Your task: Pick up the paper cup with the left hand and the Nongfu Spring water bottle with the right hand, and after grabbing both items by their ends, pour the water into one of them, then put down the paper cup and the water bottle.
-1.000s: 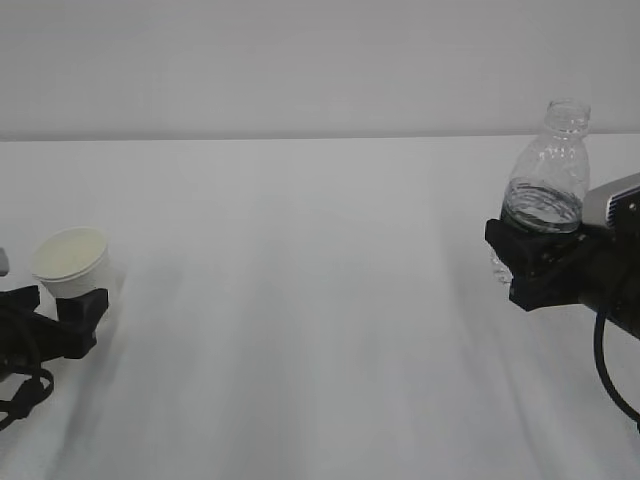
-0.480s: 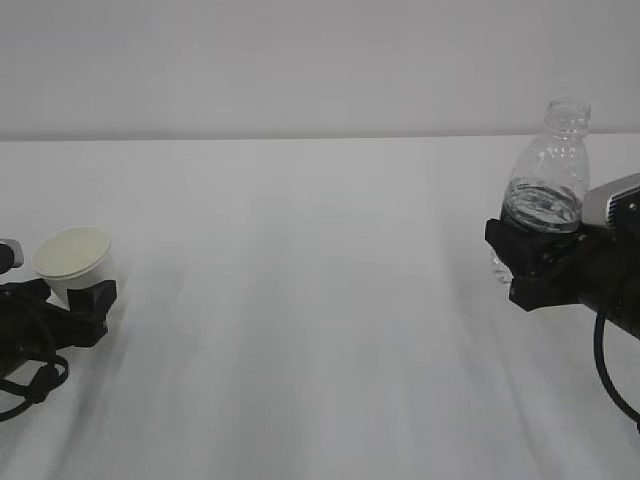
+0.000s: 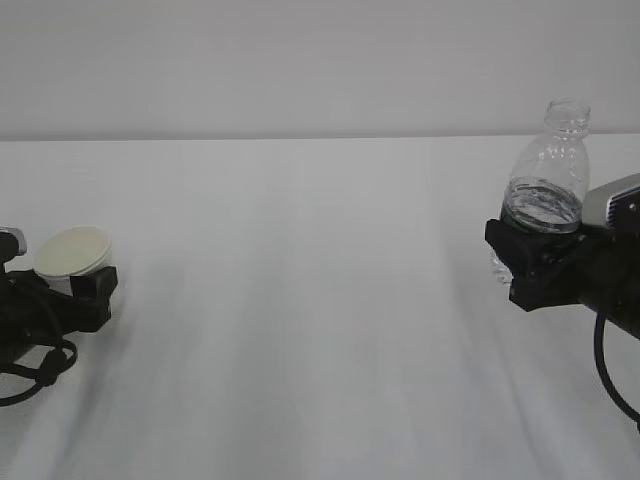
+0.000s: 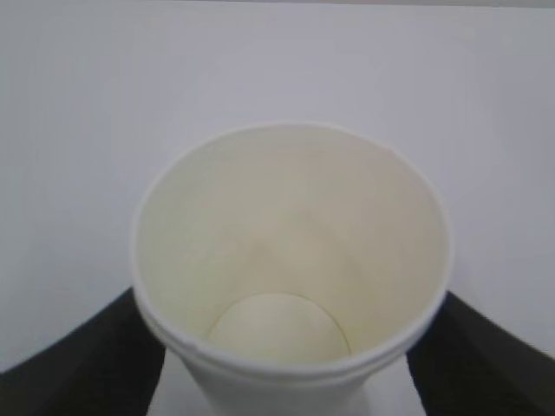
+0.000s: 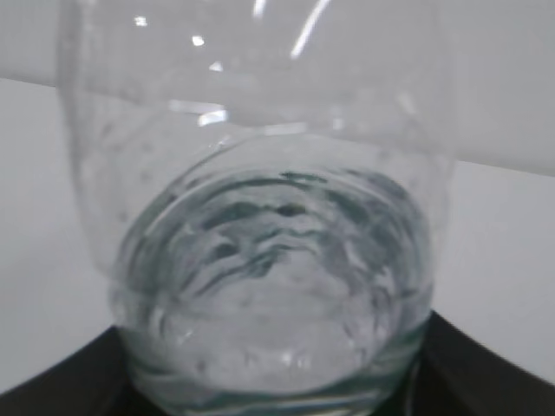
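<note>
Nearest, the left hand's black two-finger gripper (image 3: 75, 292) clasped the one small white tapered paper cup (image 3: 71, 256) around its base, low at the table's (image 3: 300, 300) left edge, presumably for picking up. Farther right, the right hand's gripper (image 3: 535, 265) pinched the single clear ribbed water bottle (image 3: 545, 190) upright, keeping its water (image 5: 277, 286) in.

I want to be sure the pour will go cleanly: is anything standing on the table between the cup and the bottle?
Nothing visible does. The table between the paper cup in the left gripper and the water bottle in the right gripper is bare.
</note>
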